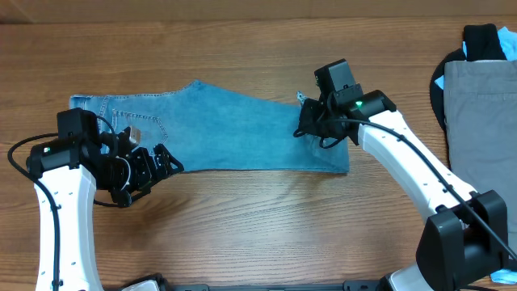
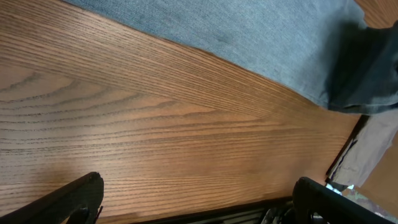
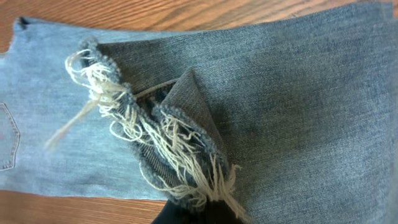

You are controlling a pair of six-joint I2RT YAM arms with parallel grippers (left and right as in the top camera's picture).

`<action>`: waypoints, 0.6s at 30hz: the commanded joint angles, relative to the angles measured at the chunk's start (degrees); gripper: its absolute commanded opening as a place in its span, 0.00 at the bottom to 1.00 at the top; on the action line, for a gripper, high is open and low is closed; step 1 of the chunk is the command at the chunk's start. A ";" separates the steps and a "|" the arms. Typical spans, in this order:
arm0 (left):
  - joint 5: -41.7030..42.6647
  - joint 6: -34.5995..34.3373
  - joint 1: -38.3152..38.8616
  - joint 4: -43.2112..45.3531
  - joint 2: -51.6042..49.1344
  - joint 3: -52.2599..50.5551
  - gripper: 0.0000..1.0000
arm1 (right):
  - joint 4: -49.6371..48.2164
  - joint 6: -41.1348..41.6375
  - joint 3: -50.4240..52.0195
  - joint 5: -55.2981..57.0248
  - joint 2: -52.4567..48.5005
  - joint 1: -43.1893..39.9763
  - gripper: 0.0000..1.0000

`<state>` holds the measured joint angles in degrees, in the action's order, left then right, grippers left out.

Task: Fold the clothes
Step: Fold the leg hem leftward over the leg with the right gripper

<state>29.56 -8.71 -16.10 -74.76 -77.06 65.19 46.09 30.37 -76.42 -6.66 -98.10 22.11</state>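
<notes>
The light blue jeans (image 1: 234, 129) lie flat across the table, waist and back pocket to the left. My right gripper (image 1: 311, 121) is over the leg end and is shut on the frayed edge of a rip (image 3: 168, 155). The ripped edge is lifted and folded back over the leg, and its white threads run into the jaws (image 3: 199, 214). My left gripper (image 1: 149, 166) is open and empty, raised over bare wood just in front of the waist. In the left wrist view its fingers (image 2: 199, 205) frame the table, with the jeans' edge (image 2: 249, 31) beyond them.
A pile of other clothes lies at the right edge: a grey garment (image 1: 485, 105) over black cloth (image 1: 482, 40). The table's front edge runs along the bottom of the left wrist view (image 2: 249, 208).
</notes>
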 commanded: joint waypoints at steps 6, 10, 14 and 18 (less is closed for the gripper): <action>0.26 -0.09 0.13 -0.15 -0.42 -0.26 1.00 | -1.03 1.14 -0.42 -0.44 -0.63 2.58 0.52; 0.26 -0.09 0.13 -0.17 -0.42 -0.26 1.00 | -0.20 -0.46 -1.73 -0.33 -0.59 0.00 0.66; 0.24 -0.07 0.13 -0.17 -0.42 -0.26 1.00 | 4.74 -4.13 -5.51 -0.24 -0.57 -5.90 0.77; 0.24 -0.09 0.13 -0.11 -0.42 -0.26 1.00 | 8.70 -5.33 -5.27 -0.28 -0.76 -12.61 0.71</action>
<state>29.56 -8.71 -16.10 -74.98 -77.06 65.17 53.19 26.89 -80.55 -7.18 -98.65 13.28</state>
